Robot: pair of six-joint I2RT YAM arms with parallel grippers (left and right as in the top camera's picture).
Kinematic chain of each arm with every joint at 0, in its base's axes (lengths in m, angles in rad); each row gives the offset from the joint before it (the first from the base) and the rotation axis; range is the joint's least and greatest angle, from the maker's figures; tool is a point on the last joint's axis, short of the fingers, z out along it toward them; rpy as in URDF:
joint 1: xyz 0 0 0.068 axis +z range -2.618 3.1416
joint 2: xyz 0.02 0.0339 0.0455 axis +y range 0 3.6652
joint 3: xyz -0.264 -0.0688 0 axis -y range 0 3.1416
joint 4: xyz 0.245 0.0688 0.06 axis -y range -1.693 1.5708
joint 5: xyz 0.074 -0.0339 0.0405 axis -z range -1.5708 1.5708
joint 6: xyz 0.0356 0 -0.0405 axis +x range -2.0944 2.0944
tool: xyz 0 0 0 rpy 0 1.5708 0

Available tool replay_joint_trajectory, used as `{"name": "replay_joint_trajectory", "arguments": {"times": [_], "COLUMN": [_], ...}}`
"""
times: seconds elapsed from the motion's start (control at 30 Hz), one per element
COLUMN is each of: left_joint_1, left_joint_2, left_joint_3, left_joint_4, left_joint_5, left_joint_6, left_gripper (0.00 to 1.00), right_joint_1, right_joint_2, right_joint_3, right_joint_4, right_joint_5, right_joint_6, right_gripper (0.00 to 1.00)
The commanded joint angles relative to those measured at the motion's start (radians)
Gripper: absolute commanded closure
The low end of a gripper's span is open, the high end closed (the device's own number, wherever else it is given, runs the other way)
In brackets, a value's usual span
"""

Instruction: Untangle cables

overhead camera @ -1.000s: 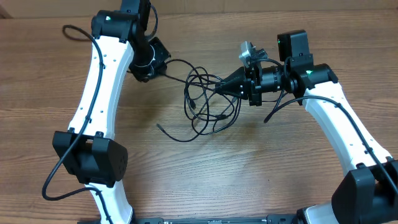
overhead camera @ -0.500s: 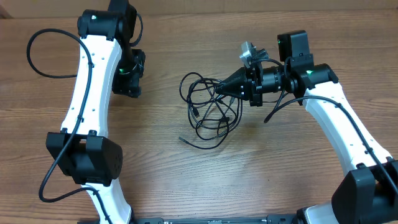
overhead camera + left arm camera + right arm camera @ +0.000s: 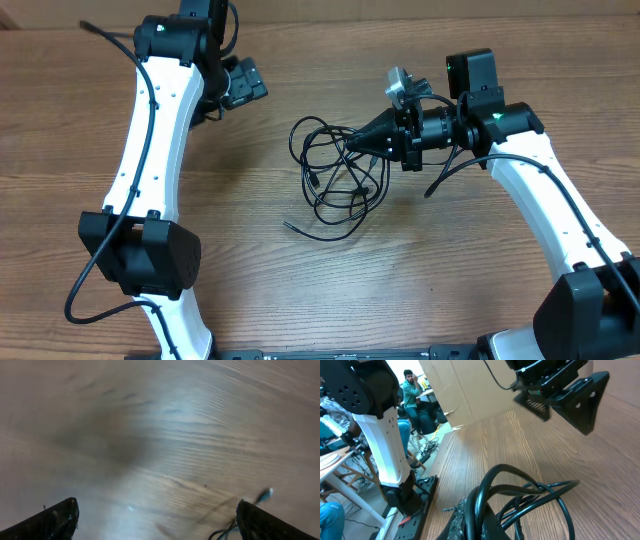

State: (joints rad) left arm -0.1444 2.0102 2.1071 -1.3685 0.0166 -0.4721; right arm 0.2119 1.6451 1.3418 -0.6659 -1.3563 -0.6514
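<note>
Thin, glossy black cables (image 3: pixel 335 175) lie in loose overlapping loops in the middle of the brown wood-grain tabletop (image 3: pixel 420 270). The right tool (image 3: pixel 352 143), a tapered black wedge, is clamped on strands at the tangle's upper right. Its wrist view shows the cords arching up from its tips. The left tool (image 3: pixel 156 510) is spread wide over blurred wood, apart from the tangle.

Table (image 3: pixel 450 270): brown wood grain, smooth, mostly matt, with a soft pale sheen in the left wrist view.
Cables (image 3: pixel 335 170): thin black plastic sheath, smooth, slightly glossy.
Arm links (image 3: pixel 150 130): white plastic, smooth, faintly glossy.
Joint housings (image 3: pixel 140 255): black plastic, matt.
Cardboard (image 3: pixel 465 390): brown, flat, matt.
</note>
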Motion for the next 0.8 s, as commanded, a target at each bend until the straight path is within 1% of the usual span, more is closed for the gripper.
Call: {"name": "replay_joint_trajectory", "arguments": {"times": [0.0,0.07,0.1,0.13,0.2,0.23,0.3,0.37,0.53,0.67,0.77], "left_joint_1": [-0.023,-0.028,-0.027,-0.027,-0.027,-0.027,-0.027,-0.027,-0.032,-0.053,-0.07], "left_joint_2": [-0.03,-0.03,-0.03,-0.03,-0.03,-0.03,-0.03,-0.03,-0.029,-0.02,-0.009], "left_joint_3": [0.016,0.016,0.016,0.016,0.016,0.016,0.016,0.016,0.016,0.016,0.015], "left_joint_4": [0.043,0.031,0.005,-0.016,-0.05,-0.057,-0.055,-0.039,-0.034,-0.026,0.008], "left_joint_5": [0.185,0.303,0.392,0.443,0.492,0.494,0.48,0.461,0.474,0.474,0.464], "left_joint_6": [0.499,0.735,0.908,1.016,1.166,1.213,1.258,1.261,1.265,1.328,1.333], "left_gripper": [0.0,0.0,0.0,0.0,0.0,0.0,0.0,0.0,0.0,0.0,0.0], "right_joint_1": [0.002,0.002,0.002,0.002,0.002,0.002,0.002,0.002,0.002,0.002,0.002], "right_joint_2": [-0.011,-0.011,-0.011,-0.011,-0.011,-0.011,-0.011,-0.011,-0.011,-0.011,-0.011], "right_joint_3": [0.007,0.007,0.007,0.007,0.007,0.007,0.007,0.007,0.007,0.007,0.007], "right_joint_4": [0.006,0.006,0.006,0.006,0.006,0.006,0.006,0.006,0.006,0.006,0.006], "right_joint_5": [-0.032,-0.032,-0.032,-0.032,-0.032,-0.032,-0.032,-0.032,-0.032,-0.032,-0.032], "right_joint_6": [-0.005,-0.005,-0.005,-0.005,-0.005,-0.005,-0.005,-0.005,-0.005,-0.005,-0.005], "right_gripper": [0.96,0.96,0.96,0.96,0.96,0.96,0.96,0.96,0.96,0.96,0.96]}}
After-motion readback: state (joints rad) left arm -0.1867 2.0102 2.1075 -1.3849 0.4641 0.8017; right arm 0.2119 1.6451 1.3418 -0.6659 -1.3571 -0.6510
